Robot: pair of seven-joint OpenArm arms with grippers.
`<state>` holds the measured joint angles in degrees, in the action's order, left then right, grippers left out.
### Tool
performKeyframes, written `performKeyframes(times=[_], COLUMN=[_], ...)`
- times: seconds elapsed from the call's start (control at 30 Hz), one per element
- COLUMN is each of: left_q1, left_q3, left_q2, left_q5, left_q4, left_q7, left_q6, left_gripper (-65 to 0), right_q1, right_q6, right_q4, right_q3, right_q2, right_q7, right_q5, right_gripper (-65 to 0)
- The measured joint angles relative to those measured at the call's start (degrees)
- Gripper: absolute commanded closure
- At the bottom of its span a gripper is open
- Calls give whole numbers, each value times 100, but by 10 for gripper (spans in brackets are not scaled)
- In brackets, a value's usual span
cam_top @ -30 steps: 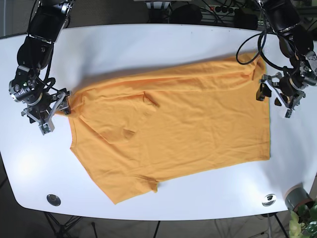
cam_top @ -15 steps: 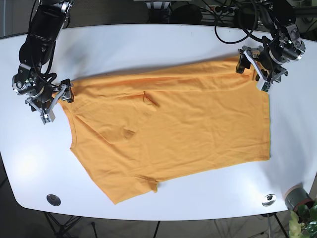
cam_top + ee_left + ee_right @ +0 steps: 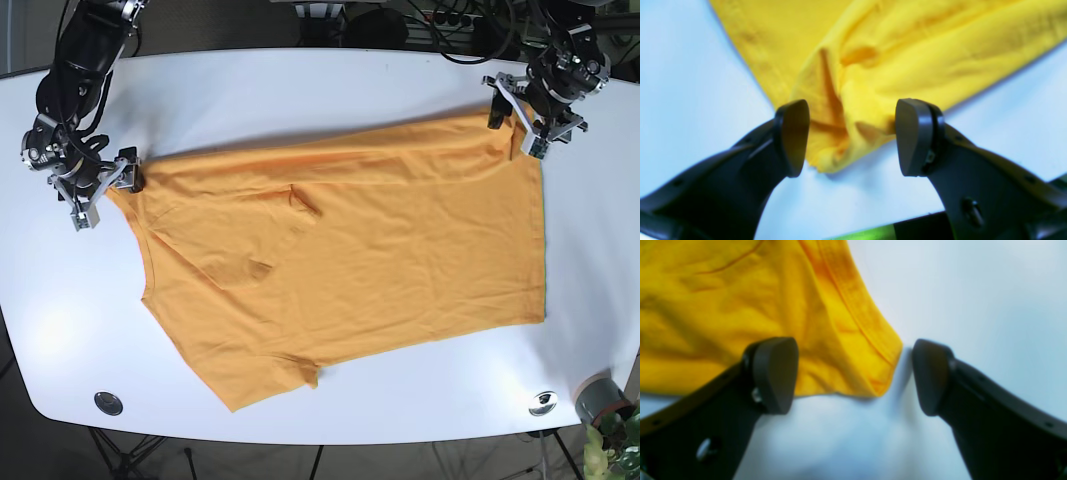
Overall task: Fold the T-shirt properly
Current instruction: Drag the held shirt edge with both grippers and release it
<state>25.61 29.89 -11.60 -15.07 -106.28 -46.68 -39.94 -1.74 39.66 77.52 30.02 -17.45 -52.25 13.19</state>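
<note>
The orange T-shirt (image 3: 350, 260) lies spread flat on the white table (image 3: 300, 90), with a few wrinkles. In the base view my left gripper (image 3: 515, 128) stands at the shirt's far right corner. The left wrist view shows that gripper (image 3: 853, 138) open, its fingers (image 3: 791, 136) straddling a bunched yellow corner of the T-shirt (image 3: 853, 126). At the far left corner sits my right gripper (image 3: 105, 192). In the right wrist view it (image 3: 853, 376) is also open, with the hemmed corner of the T-shirt (image 3: 873, 373) lying between its fingers (image 3: 773, 373).
Two round metal fittings (image 3: 108, 403) (image 3: 543, 403) sit in the table near its front edge. A grey pot with a plant (image 3: 600, 400) stands beyond the front right corner. Dark cables and equipment (image 3: 400, 25) lie behind the far edge.
The left gripper has moved from the shirt's right edge up to its far right corner. The right gripper has shifted up and left to the far left corner. The shirt has not moved.
</note>
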Motion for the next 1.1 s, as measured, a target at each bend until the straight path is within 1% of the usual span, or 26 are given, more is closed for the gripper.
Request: performKeyframes(times=[0.13,0.2,0.27,0.3,0.37,0.4,0.43,0.47,0.53,0.63,0.77,0.87,0.97,1.1], left_q1=[11,11,11,9,-2,-13,-20,-22,-22,-17,83,157,175,201], left_q3=[0,9,9,11,11,9,9,4,4,4,44,264,444,682], left_q2=[-2,-9,-4,-9,-31,-31,-31,-28,-26,-31,-74,-133,-133,-120], left_q5=[-15,-20,-26,-50,-72,-81,-83,-83,-103,-120,-59,-122,-42,-105], left_q4=[407,623,820,852,898,907,911,918,922,909,710,546,516,507], left_q7=[254,389,507,566,581,584,586,588,601,599,546,317,-72,-170], left_q6=[-2,-2,0,0,-9,-15,-17,-20,-20,-20,-24,-22,-22,-44], left_gripper=[-365,-364,-336,-306,-218,-183,-139,-108,-82,-76,-81,-81,-81,-81], right_q1=[26,26,24,20,13,15,22,35,68,195,546,848,1169,1646], right_q6=[2,-7,-2,0,0,0,0,4,44,44,46,83,87,76], right_q4=[4,15,31,33,31,31,31,31,31,70,415,717,966,1300], right_q3=[4,26,26,26,26,26,26,26,24,26,48,437,807,876], right_q2=[15,79,127,142,162,164,168,177,205,205,212,361,505,522], right_q7=[46,72,107,103,107,96,90,81,107,142,140,66,72,57], right_q5=[15,-2,-2,-9,11,13,15,63,98,179,190,208,208,203], right_gripper=[-507,-479,-401,-338,-162,-98,-19,-14,-49,-27,-24,-24,-24,-24])
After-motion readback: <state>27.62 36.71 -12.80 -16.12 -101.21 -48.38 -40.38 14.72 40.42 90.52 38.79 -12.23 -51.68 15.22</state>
